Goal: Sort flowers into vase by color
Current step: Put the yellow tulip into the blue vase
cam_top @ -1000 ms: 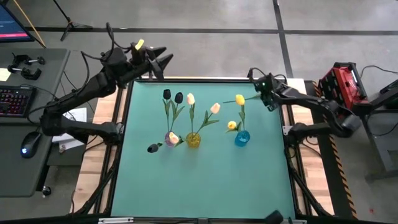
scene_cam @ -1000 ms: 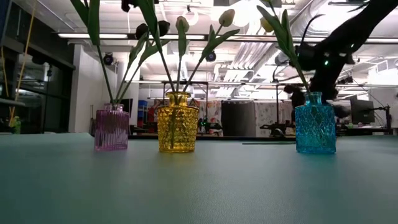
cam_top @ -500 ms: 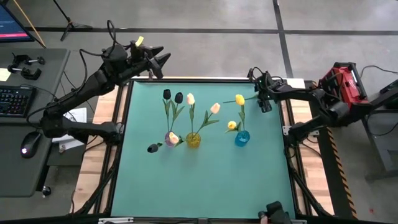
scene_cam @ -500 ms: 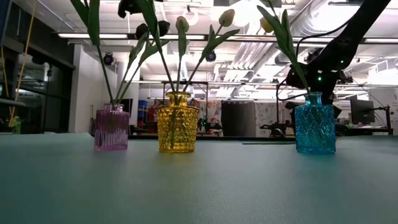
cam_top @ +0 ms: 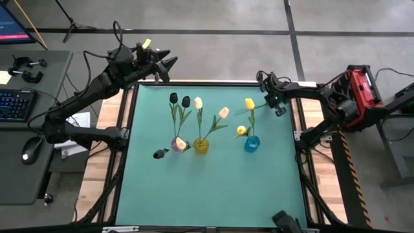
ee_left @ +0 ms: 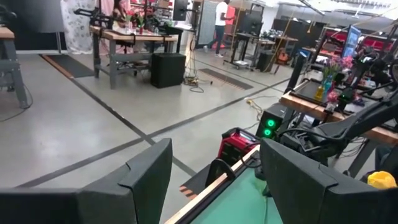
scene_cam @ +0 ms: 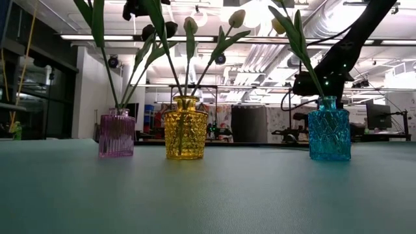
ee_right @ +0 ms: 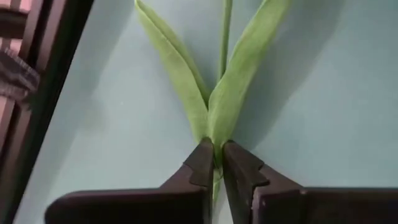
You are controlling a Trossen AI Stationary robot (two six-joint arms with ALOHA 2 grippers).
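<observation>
Three vases stand mid-table: pink (cam_top: 178, 144), yellow (cam_top: 201, 145) and blue (cam_top: 251, 144). Black flowers (cam_top: 173, 98) stick in the pink one, cream flowers (cam_top: 198, 102) in the yellow one and yellow flowers (cam_top: 250, 103) in the blue one. A black flower leans out of the pink vase. My right gripper (cam_top: 267, 98) is at the far right of the table, shut on a green stem with two leaves (ee_right: 230, 81). That flower's head is out of the wrist view. My left gripper (cam_top: 169, 65) hovers open past the far left corner. My right gripper pinches the stem between its two fingertips (ee_right: 202, 158), right where the two leaves join it (ee_right: 217, 134). The fingers lie along the stem, which runs away from them toward the table's left. The leaves spread just over the mat; whether the flower is lifted, I cannot tell.
The dark table frame (cam_top: 297, 116) runs close to my right gripper. A red device (cam_top: 359, 87) stands right of the table. A keyboard and mouse sit on a desk (cam_top: 19, 110) to the left. The near half of the green mat (cam_top: 207, 194) holds nothing.
My right gripper has come down onto the stem's end, and its forearm has swung toward the far edge. The vases and the flowers in them have stayed put.
</observation>
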